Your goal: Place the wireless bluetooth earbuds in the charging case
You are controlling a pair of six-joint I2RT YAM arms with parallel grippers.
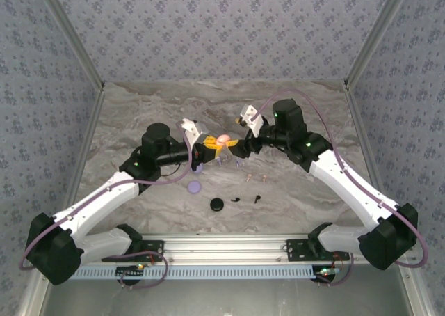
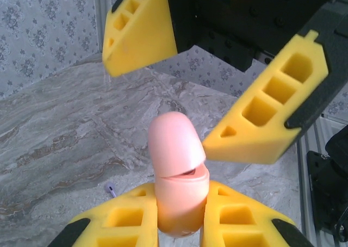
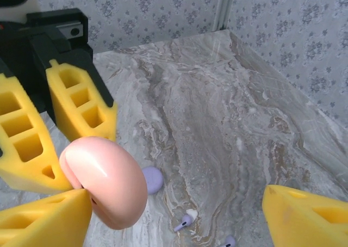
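Left tool point(image 2: 182, 217) pinches pink case point(image 2: 179, 195) tight; right tool point(image 3: 174, 217) wide open, empty, lid point(image 2: 173, 141) (barely ajar) between its jaws: lift gently.

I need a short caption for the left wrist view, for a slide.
Left gripper clamps the pink charging case, lid slightly ajar, while the open right gripper faces it.

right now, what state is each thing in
pink charging case: held off the table, lid ajar
left gripper: shut on the pink charging case
right gripper: open, straddling the case
lilac case: lying on the table
black case: lying on the table
earbuds: loose on the table
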